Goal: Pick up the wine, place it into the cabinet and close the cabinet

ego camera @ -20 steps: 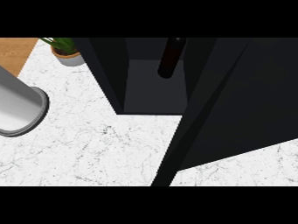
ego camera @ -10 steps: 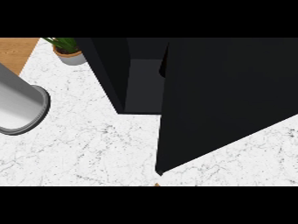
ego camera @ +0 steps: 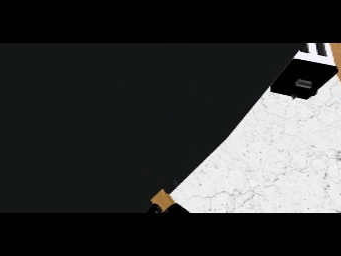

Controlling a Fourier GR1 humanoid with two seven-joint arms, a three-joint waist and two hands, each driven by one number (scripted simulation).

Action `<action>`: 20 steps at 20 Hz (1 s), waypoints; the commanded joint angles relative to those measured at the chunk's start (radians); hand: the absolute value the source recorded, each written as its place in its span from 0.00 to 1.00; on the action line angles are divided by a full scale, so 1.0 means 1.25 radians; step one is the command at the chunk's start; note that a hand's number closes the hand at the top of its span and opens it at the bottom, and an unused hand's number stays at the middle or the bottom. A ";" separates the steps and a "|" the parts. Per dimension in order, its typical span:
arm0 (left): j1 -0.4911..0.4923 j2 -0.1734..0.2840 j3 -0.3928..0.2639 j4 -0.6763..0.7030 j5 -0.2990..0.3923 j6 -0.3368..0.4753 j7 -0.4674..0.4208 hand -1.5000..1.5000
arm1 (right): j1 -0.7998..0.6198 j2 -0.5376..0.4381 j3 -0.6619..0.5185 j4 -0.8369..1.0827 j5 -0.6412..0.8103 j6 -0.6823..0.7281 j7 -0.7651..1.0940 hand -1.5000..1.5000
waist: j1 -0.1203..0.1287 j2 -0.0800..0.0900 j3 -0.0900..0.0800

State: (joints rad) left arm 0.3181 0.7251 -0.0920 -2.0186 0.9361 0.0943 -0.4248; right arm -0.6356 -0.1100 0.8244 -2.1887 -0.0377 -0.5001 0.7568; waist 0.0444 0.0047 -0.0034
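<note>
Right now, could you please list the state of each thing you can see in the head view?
Cabinet: its dark surface fills most of the view; whether the door is fully closed cannot be told.
Wine: not visible.
Counter: white marble, bare where it shows except for a small black object.
Small black object: at the counter's far right corner, unidentifiable.
Hands: one partly in view at the bottom edge.

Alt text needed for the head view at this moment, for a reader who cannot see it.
A large black cabinet surface fills the left and centre of the head view. White marble counter shows at the right, with a small dark object near the upper right corner. Part of a black hand shows at the bottom edge; no wine bottle can be made out.
</note>
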 commanded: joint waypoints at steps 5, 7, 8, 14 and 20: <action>-0.077 -0.021 0.002 0.014 0.007 0.049 0.060 0.00 | -0.362 0.086 -0.117 0.317 -0.125 -0.088 -0.034 1.00 | -0.005 -0.001 0.001; -0.028 -0.040 -0.027 -0.064 -0.033 0.084 0.049 0.00 | -0.376 0.087 -0.175 0.423 -0.167 -0.049 -0.106 1.00 | 0.009 0.000 0.002; -0.037 -0.044 -0.010 -0.010 -0.032 0.062 0.034 0.00 | -0.411 0.087 -0.171 0.476 -0.150 -0.039 -0.145 1.00 | 0.006 0.002 0.001; -0.058 -0.062 0.013 0.023 -0.035 0.028 0.039 0.00 | -0.450 0.087 -0.273 0.642 -0.103 0.087 -0.217 1.00 | -0.019 -0.001 0.002; -0.012 -0.082 0.025 0.016 -0.073 0.008 0.034 0.00 | -0.486 0.085 -0.375 0.770 -0.130 0.168 -0.253 1.00 | -0.019 -0.003 0.002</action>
State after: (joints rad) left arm 0.2743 0.6357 -0.0770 -1.9837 0.8685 0.1127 -0.3840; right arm -1.2170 -0.0029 0.4267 -1.3179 -0.1867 -0.3583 0.4702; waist 0.0238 0.0027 -0.0015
